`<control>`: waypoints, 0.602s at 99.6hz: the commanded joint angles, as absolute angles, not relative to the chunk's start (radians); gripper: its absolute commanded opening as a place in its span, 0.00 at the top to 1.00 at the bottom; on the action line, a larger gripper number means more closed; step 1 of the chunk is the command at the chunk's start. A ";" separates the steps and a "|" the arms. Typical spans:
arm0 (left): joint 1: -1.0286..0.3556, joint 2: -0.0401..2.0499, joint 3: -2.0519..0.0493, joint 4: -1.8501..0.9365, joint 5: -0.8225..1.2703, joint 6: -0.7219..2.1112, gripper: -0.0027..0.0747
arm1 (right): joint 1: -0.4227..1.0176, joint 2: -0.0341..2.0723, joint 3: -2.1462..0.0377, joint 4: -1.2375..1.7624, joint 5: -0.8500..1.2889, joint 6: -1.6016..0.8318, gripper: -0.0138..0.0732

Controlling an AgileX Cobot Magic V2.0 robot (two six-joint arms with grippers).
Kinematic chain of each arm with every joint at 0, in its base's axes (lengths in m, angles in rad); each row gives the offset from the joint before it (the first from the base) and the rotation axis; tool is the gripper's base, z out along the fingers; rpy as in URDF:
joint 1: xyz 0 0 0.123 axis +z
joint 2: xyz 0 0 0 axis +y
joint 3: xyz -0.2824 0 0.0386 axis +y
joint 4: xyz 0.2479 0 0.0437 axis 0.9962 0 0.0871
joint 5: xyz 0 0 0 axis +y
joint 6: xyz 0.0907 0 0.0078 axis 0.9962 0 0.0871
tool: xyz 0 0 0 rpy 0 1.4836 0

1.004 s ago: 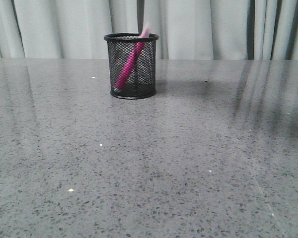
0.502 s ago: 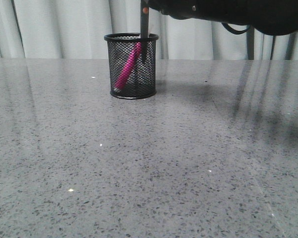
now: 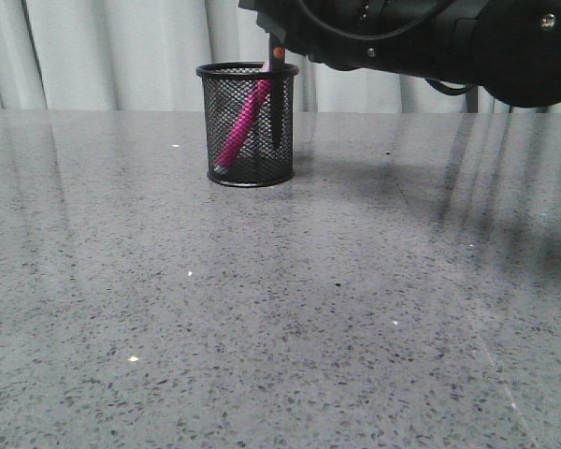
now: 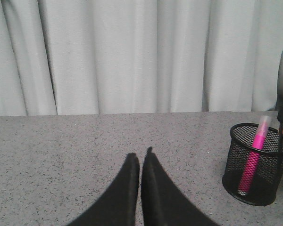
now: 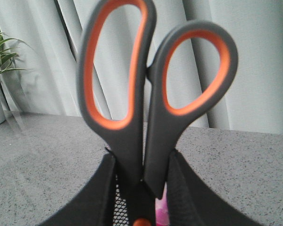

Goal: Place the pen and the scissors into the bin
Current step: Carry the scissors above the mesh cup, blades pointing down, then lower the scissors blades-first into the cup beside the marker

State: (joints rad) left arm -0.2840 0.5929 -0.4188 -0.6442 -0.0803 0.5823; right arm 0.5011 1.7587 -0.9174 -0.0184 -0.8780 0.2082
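The black mesh bin [image 3: 226,131] stands on the grey table at the back, left of centre. The magenta pen [image 3: 240,124] leans inside it. My right gripper [image 5: 141,162] is shut on the scissors [image 5: 151,94] just below their orange-lined handles and holds them upright over the bin. The dark blades [image 3: 276,108] reach down inside the bin, and the orange pivot dot [image 3: 278,53] is just above the rim. My left gripper [image 4: 140,157] is shut and empty, high over the table, left of the bin [image 4: 236,172].
A pale curtain [image 3: 122,47] hangs behind the table's far edge. A green potted plant [image 5: 0,56] stands far off to one side in the right wrist view. The right arm [image 3: 430,37] crosses above the back right of the table.
The right arm has come into the front view from above with the scissors. The blades have gone lower into the bin beside the pen.
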 commanded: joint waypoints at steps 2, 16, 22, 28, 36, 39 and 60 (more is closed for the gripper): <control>-0.282 0.594 -0.447 -0.648 -0.144 0.574 0.99 | 0.500 1.714 -0.936 -0.029 -0.977 0.205 0.93; -0.282 0.594 -0.447 -0.648 -0.144 0.574 0.99 | 0.500 1.714 -0.936 -0.056 -0.973 0.205 0.93; -0.282 0.594 -0.447 -0.648 -0.144 0.574 0.99 | 0.500 1.714 -0.936 -0.083 -0.973 0.205 0.93; -0.282 0.594 -0.447 -0.648 -0.144 0.574 0.99 | 0.500 1.714 -0.936 -0.100 -0.964 0.205 0.93; -0.282 0.594 -0.447 -0.648 -0.144 0.574 0.99 | 0.500 1.714 -0.936 -0.108 -0.939 0.205 0.93; -0.282 0.594 -0.447 -0.648 -0.144 0.574 0.99 | 0.500 1.714 -0.936 -0.110 -0.932 0.205 0.93; -0.282 0.594 -0.447 -0.648 -0.144 0.574 0.99 | 0.500 1.714 -0.936 -0.110 -0.915 0.205 0.93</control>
